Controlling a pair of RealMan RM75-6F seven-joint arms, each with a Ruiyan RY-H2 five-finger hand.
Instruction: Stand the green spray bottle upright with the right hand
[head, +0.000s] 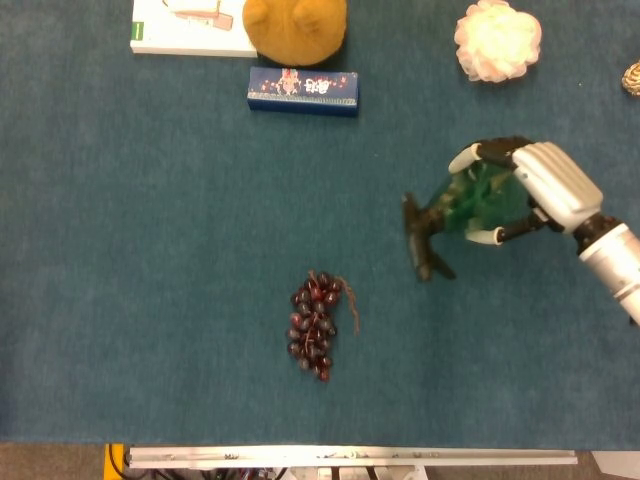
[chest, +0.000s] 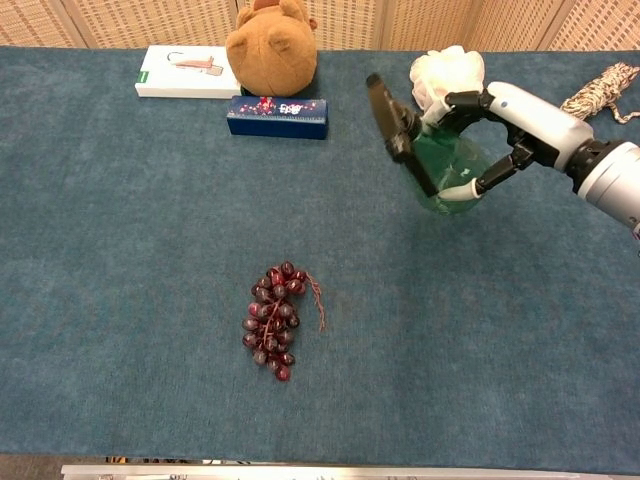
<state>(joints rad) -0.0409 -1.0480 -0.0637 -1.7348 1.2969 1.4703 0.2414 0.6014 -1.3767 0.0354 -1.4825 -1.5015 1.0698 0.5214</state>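
My right hand (head: 530, 190) (chest: 505, 125) grips the body of the green spray bottle (head: 470, 200) (chest: 445, 170). The bottle is only partway upright, tilted steeply to the left. Its black trigger head (chest: 392, 125) (head: 420, 238) is on top, well above the blue cloth. In the chest view the bottle's base sits at or just above the table surface; I cannot tell if it touches. My left hand is out of both views.
A bunch of dark red grapes (head: 316, 325) (chest: 273, 320) lies at the front middle. A blue box (chest: 277, 116), a brown teddy bear (chest: 271, 45) and a white box (chest: 188, 71) sit at the back left. A white bath puff (chest: 447, 78) and a rope coil (chest: 600, 92) lie behind the bottle.
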